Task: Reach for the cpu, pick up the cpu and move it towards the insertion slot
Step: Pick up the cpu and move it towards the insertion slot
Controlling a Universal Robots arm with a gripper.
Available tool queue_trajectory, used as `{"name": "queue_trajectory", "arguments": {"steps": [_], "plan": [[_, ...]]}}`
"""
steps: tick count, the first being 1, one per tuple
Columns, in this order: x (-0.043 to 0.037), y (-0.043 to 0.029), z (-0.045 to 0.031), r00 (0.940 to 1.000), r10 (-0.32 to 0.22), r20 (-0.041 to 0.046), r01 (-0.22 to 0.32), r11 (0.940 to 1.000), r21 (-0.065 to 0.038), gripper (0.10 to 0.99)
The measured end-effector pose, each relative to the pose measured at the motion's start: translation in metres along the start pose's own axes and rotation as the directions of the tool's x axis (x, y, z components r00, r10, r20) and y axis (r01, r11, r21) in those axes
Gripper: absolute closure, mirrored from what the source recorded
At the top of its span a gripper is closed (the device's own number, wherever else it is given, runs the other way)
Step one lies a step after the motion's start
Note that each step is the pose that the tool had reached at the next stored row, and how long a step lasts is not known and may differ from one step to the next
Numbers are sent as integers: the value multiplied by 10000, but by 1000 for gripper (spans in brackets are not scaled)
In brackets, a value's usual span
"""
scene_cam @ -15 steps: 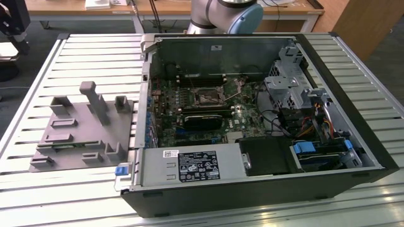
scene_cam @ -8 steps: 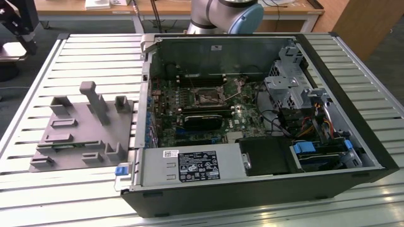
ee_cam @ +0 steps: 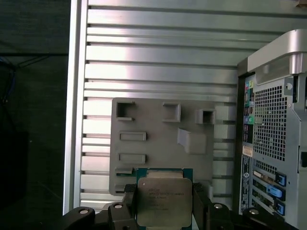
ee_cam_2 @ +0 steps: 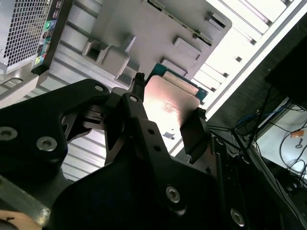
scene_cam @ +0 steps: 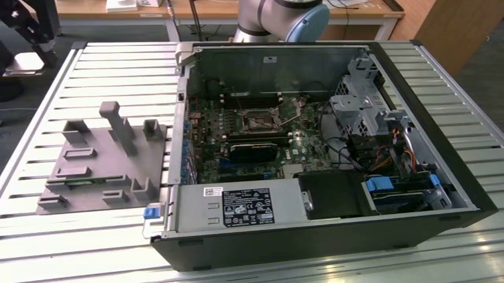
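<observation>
The cpu (ee_cam: 164,200), a flat square chip with a silvery top and a green rim, sits between the two black fingers of my gripper (ee_cam: 164,207), which is shut on it. In both wrist views it hangs well above the grey fixture plate (ee_cam: 163,139). In the second wrist view the cpu (ee_cam_2: 170,101) shows its shiny face, clamped at two opposite edges by my gripper (ee_cam_2: 168,114). The insertion slot (scene_cam: 258,121), a dark square socket with a metal frame and lever, lies on the green motherboard inside the open computer case (scene_cam: 464,177).
The grey fixture plate (scene_cam: 102,159) with upright blocks lies on the slatted table at the exterior view's left of the case. The case's rear panel (ee_cam: 273,134) stands beside the plate. A black card (scene_cam: 252,151), drive cage (scene_cam: 358,106) and cables crowd the case. The arm's base (scene_cam: 284,17) rises behind it.
</observation>
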State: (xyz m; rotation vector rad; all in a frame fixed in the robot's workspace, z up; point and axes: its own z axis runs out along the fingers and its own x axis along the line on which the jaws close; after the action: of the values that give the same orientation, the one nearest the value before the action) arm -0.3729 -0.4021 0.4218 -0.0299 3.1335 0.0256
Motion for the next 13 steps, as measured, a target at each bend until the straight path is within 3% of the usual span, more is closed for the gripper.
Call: {"name": "queue_trajectory", "arguments": {"steps": [13], "plan": [[-227,-4,2,10000,0,0,0,10000,0,541]]}}
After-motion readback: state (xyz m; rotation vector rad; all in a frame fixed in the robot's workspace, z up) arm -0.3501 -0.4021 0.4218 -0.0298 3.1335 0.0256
